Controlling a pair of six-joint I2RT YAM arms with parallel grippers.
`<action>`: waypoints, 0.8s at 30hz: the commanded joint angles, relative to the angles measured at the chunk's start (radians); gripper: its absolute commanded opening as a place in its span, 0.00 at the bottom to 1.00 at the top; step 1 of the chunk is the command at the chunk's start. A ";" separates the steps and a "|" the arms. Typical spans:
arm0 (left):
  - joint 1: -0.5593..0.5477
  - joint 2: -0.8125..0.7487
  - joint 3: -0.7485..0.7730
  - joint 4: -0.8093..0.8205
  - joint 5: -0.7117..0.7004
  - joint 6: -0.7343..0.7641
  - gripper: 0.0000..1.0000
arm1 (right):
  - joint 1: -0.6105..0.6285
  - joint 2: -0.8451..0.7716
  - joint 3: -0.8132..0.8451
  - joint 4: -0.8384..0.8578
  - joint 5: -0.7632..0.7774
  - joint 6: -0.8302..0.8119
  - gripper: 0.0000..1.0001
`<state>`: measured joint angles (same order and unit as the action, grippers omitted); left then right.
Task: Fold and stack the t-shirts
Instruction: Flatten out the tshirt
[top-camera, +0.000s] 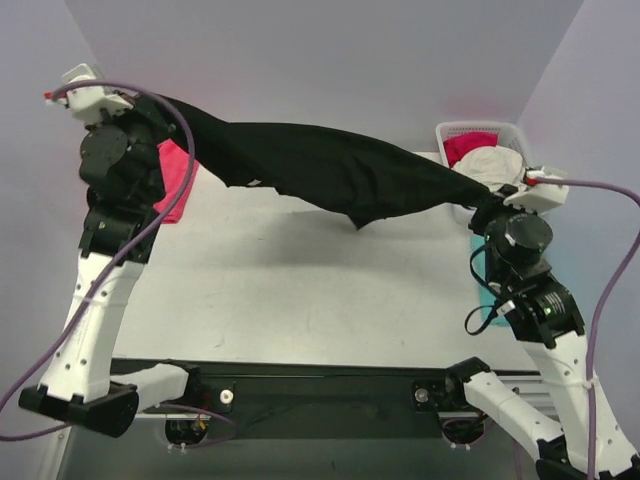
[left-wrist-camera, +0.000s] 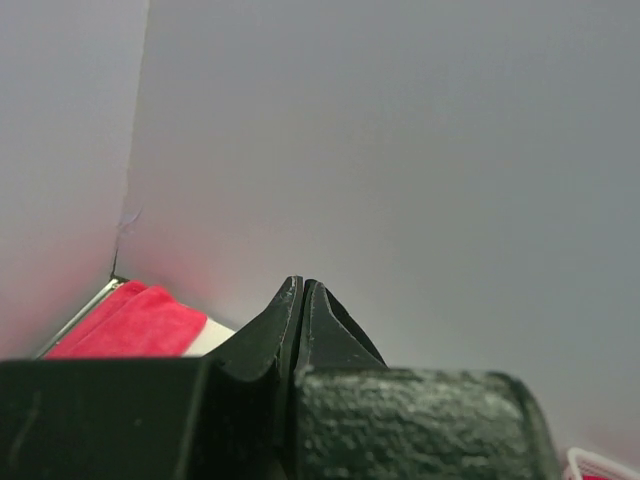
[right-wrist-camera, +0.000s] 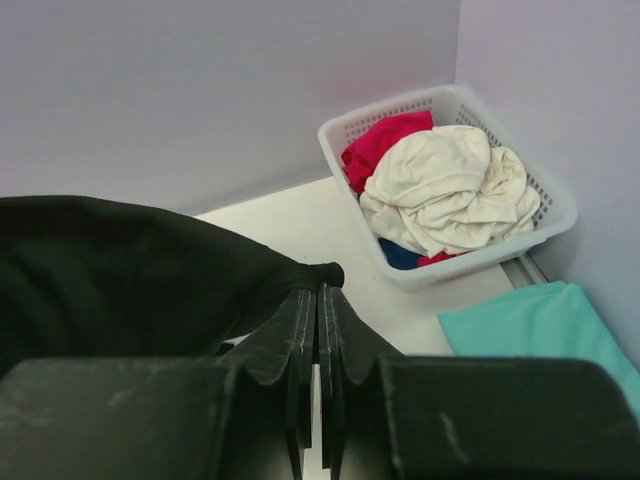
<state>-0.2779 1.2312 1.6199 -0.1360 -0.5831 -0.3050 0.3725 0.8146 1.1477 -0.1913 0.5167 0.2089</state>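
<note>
1 black t-shirt (top-camera: 330, 165), 1 teal t-shirt (right-wrist-camera: 540, 325), 1 cream t-shirt (right-wrist-camera: 445, 190), 2 red t-shirts (top-camera: 175, 180), 1 basket (right-wrist-camera: 400, 104).

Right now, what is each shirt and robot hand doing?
Left end effector: shut on black t-shirt.
Right end effector: shut on black t-shirt.
Black t-shirt: in the air, stretched between both end effectors.
Red t-shirt: lying on table, far left.
Teal t-shirt: lying on table.
Cream t-shirt: crumpled in basket.

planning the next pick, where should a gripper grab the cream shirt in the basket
Pinch a raised fold on top of the cream shirt, coming straight down. It lies crumpled uppermost in the basket, over the red shirt, and the walls would likely block a side approach.
</note>
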 joint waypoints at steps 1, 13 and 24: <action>0.008 -0.157 -0.017 0.045 0.063 -0.011 0.00 | -0.007 -0.096 -0.049 -0.007 -0.050 0.047 0.00; 0.009 -0.208 0.006 0.056 0.038 0.041 0.00 | -0.004 -0.229 -0.092 -0.076 -0.150 0.087 0.00; 0.008 0.167 -0.092 0.114 0.095 -0.063 0.00 | -0.006 -0.034 -0.402 0.030 -0.027 0.351 0.00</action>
<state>-0.2733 1.3048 1.5852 -0.0551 -0.5137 -0.3244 0.3725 0.6838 0.8516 -0.2047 0.4389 0.4229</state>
